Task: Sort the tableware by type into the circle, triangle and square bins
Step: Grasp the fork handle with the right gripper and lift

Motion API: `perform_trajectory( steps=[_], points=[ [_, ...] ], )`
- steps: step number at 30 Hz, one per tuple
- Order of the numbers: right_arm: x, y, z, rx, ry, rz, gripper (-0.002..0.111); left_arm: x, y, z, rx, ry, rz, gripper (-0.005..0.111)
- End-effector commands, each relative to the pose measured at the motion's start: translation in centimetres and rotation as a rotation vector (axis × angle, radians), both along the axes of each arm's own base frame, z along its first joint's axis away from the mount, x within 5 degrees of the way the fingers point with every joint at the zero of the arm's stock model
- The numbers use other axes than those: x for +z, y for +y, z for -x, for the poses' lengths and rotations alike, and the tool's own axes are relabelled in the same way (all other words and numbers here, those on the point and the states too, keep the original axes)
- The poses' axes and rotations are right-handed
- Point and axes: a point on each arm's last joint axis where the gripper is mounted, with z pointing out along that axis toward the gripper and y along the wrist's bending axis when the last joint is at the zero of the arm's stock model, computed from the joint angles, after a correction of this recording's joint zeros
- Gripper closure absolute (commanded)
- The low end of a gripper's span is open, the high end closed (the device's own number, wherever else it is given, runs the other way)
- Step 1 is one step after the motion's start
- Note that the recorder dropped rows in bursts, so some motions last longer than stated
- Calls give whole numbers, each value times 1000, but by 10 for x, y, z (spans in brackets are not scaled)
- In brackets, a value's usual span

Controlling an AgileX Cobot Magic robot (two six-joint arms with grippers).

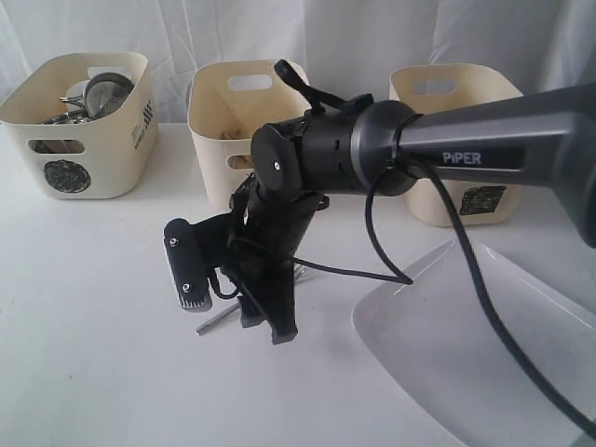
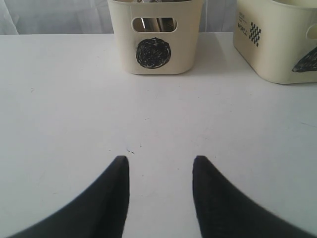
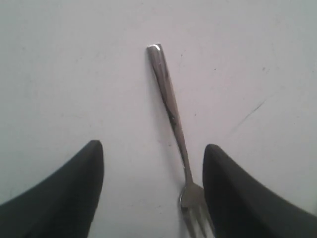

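Observation:
A steel fork (image 3: pixel 171 109) lies flat on the white table between the fingers of my open right gripper (image 3: pixel 153 146), its tines close to one finger. In the exterior view the right gripper (image 1: pixel 270 326) points down over the fork (image 1: pixel 216 319), whose handle end sticks out to the left. The circle bin (image 1: pixel 112 158) at the back left holds steel mugs (image 1: pixel 93 98). My left gripper (image 2: pixel 161 158) is open over bare table, facing the circle bin (image 2: pixel 124 49). The large white plate (image 1: pixel 447 354) lies at the front right.
The right arm (image 1: pixel 484 140) crosses in front of the middle bin (image 1: pixel 219 121) and hides its mark. The square bin (image 1: pixel 456 88) stands at the back right. The triangle bin (image 2: pixel 277 54) shows beside the circle bin in the left wrist view.

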Motion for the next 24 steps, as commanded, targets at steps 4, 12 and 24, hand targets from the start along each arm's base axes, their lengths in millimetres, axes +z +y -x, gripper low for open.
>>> perform_trajectory(
  steps=[4,12,24],
  points=[
    [-10,6,-12,115,-52,48,53,-1,0,0,3,-3,14,60],
    [-25,7,-23,143,-52,74,53,-1,0,0,3,-3,14,60],
    [-45,6,-25,110,10,100,65,-1,0,0,3,-3,14,60]
  ],
)
